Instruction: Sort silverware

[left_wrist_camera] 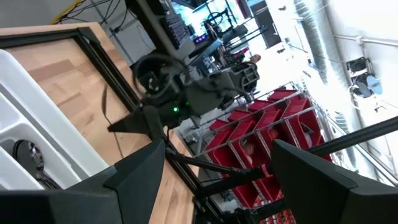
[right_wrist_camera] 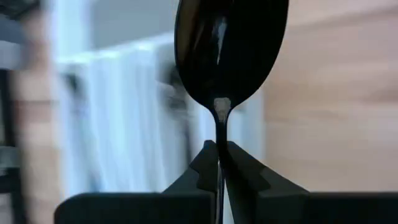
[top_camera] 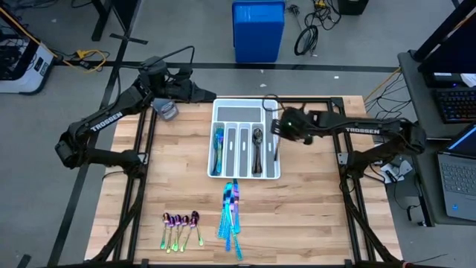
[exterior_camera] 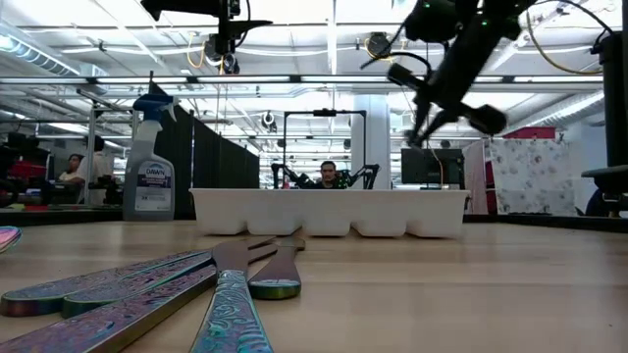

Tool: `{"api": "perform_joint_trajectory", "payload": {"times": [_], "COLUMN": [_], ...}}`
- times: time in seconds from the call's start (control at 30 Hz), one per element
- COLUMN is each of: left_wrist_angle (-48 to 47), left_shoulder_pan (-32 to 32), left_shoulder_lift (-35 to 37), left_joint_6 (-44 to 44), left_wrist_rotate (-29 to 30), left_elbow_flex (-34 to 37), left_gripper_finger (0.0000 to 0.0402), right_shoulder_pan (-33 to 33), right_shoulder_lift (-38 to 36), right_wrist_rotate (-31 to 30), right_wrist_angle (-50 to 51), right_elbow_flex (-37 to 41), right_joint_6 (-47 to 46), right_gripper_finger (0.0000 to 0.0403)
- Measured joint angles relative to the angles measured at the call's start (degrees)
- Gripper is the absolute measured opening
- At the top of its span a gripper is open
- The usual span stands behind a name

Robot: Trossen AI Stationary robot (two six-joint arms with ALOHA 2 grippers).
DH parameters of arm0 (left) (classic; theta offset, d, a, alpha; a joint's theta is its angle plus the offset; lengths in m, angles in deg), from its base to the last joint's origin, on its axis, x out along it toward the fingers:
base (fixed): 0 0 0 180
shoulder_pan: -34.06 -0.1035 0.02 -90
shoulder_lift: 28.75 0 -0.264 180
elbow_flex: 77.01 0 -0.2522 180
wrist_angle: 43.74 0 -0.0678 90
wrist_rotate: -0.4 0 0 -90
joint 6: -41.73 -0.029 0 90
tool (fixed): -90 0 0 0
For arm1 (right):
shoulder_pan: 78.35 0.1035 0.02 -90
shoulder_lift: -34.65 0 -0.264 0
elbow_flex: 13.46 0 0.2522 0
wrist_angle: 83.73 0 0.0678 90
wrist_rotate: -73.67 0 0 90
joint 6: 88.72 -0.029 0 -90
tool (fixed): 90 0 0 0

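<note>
A dark spoon (right_wrist_camera: 230,56) is pinched in the right gripper (right_wrist_camera: 219,163) above the tray (top_camera: 271,123), at its 3 o'clock edge; lowering into the spoon slot is judged next. The left gripper (left_wrist_camera: 211,177) is held wide, empty, at the tray's 10 o'clock.

From my feed the worktop (top_camera: 312,216) is pale butcher-block wood in a black metal frame, standing on grey concrete floor (top_camera: 59,208). A blue bin (top_camera: 258,30) sits on the floor beyond the far edge, with coiled black cables (top_camera: 306,36) beside it. A laptop (top_camera: 460,179) rests on a dark side desk at my right. Level across the worktop: a spray bottle (exterior_camera: 149,157) stands at the far left, a person (exterior_camera: 328,175) sits behind a distant rig, another person (exterior_camera: 71,169) sits far left. Open ceiling with long strip lights (exterior_camera: 334,29) and pipework. Red storage bins (left_wrist_camera: 261,143) fill a rack.
</note>
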Motion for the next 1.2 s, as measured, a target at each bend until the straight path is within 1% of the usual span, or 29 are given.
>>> {"api": "perform_joint_trajectory", "payload": {"times": [0.07, 0.17, 0.33, 0.47, 0.6, 0.7, 0.83, 1.0, 1.2], "left_wrist_angle": [-1.5, -2.5, -2.7, -2.8, -2.9, -2.9, -2.8, -2.9, -4.7], "left_shoulder_pan": [0.0, 0.0, 0.0, 0.0, 0.0, 0.0, 0.0, 0.0, 0.0], "left_shoulder_lift": [0.0, 0.0, 0.0, 0.0, 0.0, 0.0, 0.0, 0.0, 0.0], "left_joint_6": [0.0, -0.1, -0.1, 0.0, 1.0, 1.4, 1.4, 1.2, 1.3], "left_wrist_rotate": [0.0, -0.7, -1.5, -1.7, -2.6, -3.2, -4.8, -6.4, -7.4], "left_elbow_flex": [0.0, 0.0, 0.0, 0.0, 0.0, 0.0, 0.0, 0.0, 0.0], "left_gripper_finger": [0.0278, 0.0278, 0.0278, 0.0278, 0.0278, 0.0278, 0.0278, 0.0278, 0.0278], "right_shoulder_pan": [0.0, 0.1, 1.1, 1.8, 3.0, 4.2, 5.3, 4.8, 3.5], "right_shoulder_lift": [2.4, 6.7, 14.9, 21.5, 25.8, 27.7, 29.0, 28.7, 25.7], "right_wrist_rotate": [-0.1, 0.1, 2.8, 5.2, 6.4, 7.4, 7.7, 7.5, 7.5], "right_wrist_angle": [-2.9, -3.4, -6.8, -5.8, -2.6, -0.7, 0.8, 1.7, 2.2], "right_elbow_flex": [-1.2, -3.3, -6.8, -11.1, -14.9, -16.4, -16.5, -16.5, -16.4], "right_joint_6": [0.9, 2.4, 4.7, 5.5, 5.0, 3.9, 1.9, 2.2, 6.2], "right_gripper_finger": [0.0000, 0.0000, 0.0000, 0.0000, 0.0000, 0.0000, 0.0006, 0.0041, 0.0080]}}
